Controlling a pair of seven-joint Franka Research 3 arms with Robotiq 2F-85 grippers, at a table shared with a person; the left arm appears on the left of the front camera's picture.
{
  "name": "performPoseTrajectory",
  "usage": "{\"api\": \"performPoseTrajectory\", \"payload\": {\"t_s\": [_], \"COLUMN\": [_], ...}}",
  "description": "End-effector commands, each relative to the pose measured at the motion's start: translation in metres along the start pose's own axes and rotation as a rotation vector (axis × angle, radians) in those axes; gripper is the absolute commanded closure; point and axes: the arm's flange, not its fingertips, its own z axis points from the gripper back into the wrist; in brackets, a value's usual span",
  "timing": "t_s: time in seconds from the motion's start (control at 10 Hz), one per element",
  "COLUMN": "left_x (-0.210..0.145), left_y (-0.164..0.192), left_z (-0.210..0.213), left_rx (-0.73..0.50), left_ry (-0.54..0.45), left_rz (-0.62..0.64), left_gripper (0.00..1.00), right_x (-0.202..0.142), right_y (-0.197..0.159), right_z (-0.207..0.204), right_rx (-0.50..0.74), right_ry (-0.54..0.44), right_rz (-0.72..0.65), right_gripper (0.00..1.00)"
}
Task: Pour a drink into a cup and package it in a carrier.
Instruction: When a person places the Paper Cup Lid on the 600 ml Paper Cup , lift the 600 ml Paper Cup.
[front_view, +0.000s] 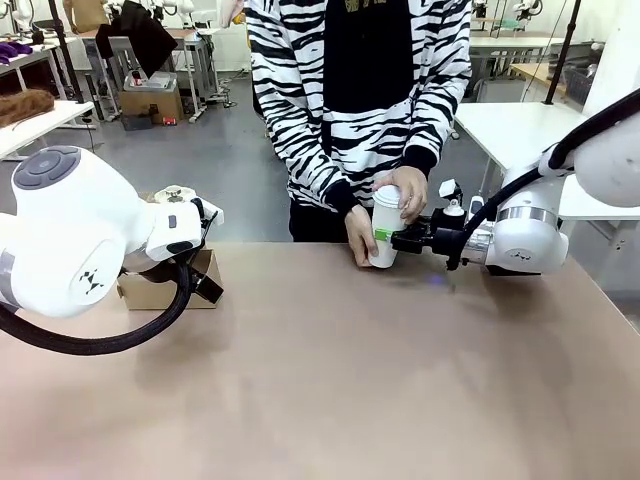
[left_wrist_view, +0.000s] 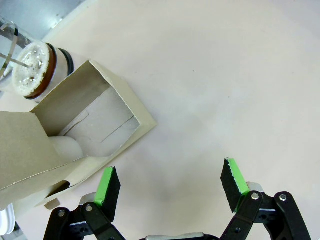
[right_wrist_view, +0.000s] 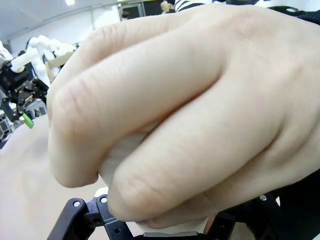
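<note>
A white paper cup (front_view: 386, 222) with its lid on stands at the table's far edge. The person's two hands wrap around it, and my right gripper (front_view: 384, 236) is shut on its side from the right. In the right wrist view the person's hand (right_wrist_view: 190, 100) covers nearly everything, with only a sliver of the cup (right_wrist_view: 124, 150) showing. The brown cardboard carrier (left_wrist_view: 90, 125) sits at the left of the table (front_view: 165, 290). My left gripper (left_wrist_view: 171, 184) hangs open just beside it, holding nothing. The clear glass jug (left_wrist_view: 34, 70) stands right behind the carrier; a brown ring shows inside it.
The tan table (front_view: 330, 380) is bare in the middle and front. My bulky left arm (front_view: 80, 235) stands over the left side. The person in a striped top (front_view: 350, 90) stands at the far edge.
</note>
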Motion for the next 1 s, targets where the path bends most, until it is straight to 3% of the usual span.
{"api": "performPoseTrajectory", "payload": {"t_s": [0.0, 0.9], "left_x": [-0.0001, -0.0001], "left_y": [0.0003, 0.0003], "left_z": [0.0005, 0.0005], "left_rx": [-0.002, -0.002], "left_ry": [-0.002, -0.002], "left_rz": [0.001, 0.001], "left_gripper": [0.00, 0.00], "right_x": [0.0063, 0.0063], "right_y": [0.0032, 0.0032], "right_z": [-0.0040, -0.0040], "right_rx": [0.007, 0.007], "right_ry": [-0.008, -0.008], "right_rz": [-0.001, -0.001], "right_gripper": [0.24, 0.24]}}
